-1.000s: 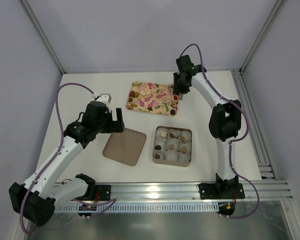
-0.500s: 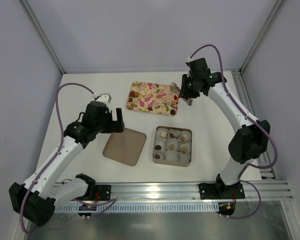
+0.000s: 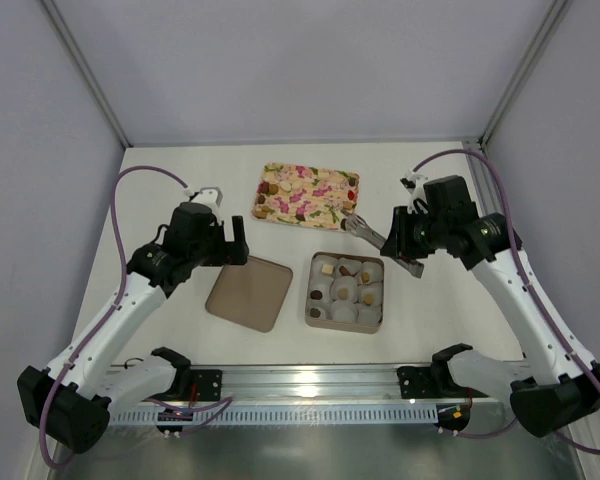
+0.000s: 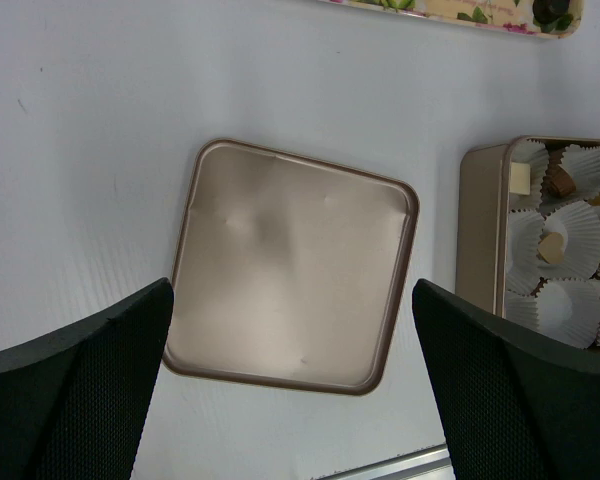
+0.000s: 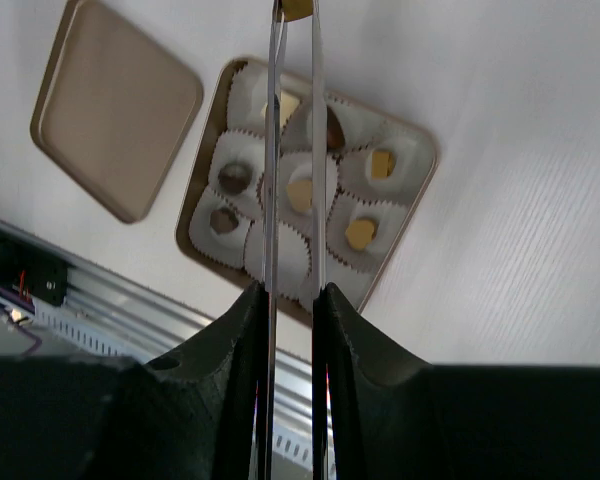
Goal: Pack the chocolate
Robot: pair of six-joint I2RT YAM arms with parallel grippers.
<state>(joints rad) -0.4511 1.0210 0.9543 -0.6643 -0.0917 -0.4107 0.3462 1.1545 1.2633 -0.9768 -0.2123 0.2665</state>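
My right gripper (image 5: 292, 295) is shut on metal tongs (image 5: 270, 150), also seen from above (image 3: 365, 230). The tongs pinch a golden-tan chocolate (image 5: 296, 8) at their tips, above the gap between the gold box (image 5: 187, 215) and the floral tray. The box (image 3: 311, 300) holds white paper cups, several with dark or golden pieces (image 5: 300, 193). More chocolate (image 3: 270, 205) lies on the floral tray (image 3: 315, 190) at the back. My left gripper (image 4: 292, 300) is open and empty above the gold lid (image 4: 290, 265).
The lid (image 3: 248, 292) lies flat on the table left of the box. The box's left wall (image 4: 480, 230) and the tray's near edge (image 4: 450, 12) show in the left wrist view. A metal rail (image 3: 380, 385) runs along the near edge.
My right arm has swung from the tray's right end toward me and to the right, carrying the tongs toward the box. The left arm has not moved.
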